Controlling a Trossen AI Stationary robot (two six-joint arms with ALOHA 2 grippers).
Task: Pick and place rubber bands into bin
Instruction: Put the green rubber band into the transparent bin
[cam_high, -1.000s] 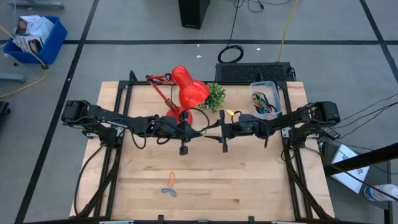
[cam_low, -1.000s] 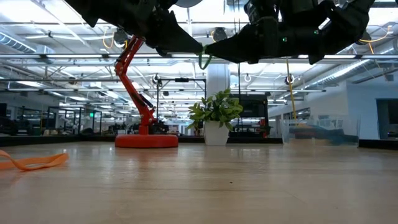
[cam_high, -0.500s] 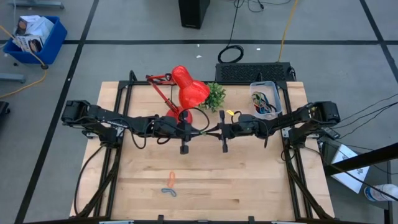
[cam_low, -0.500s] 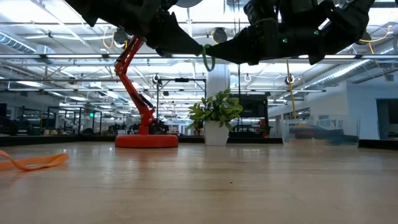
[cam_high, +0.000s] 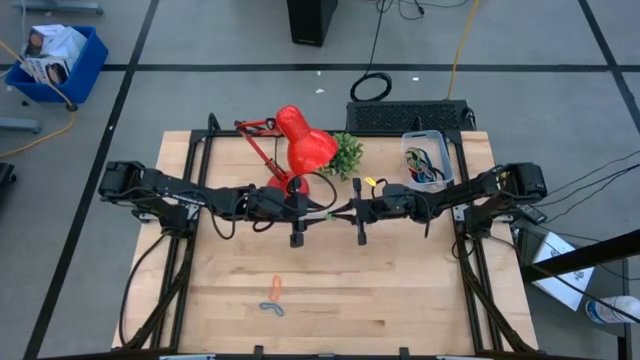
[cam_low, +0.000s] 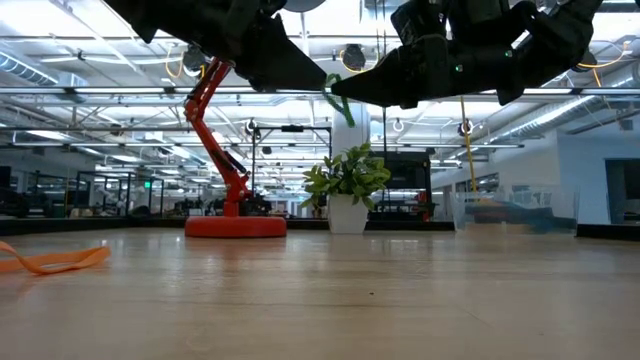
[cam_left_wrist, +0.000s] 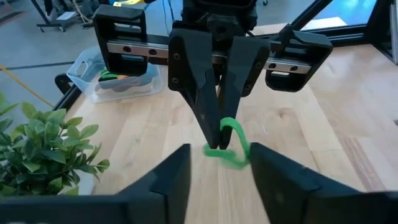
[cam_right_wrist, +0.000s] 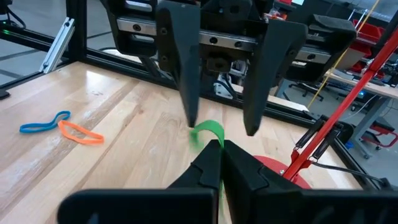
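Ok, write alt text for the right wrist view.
The right tool, shut, pinches a green rubber band facing the left tool, whose fingers stand open around it. A blue band and an orange band lie on the wooden table.

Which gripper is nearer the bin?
Right. The right gripper, shut on the green band, is mid-table, with the bin back beside its arm. The open left gripper faces it, farther off.
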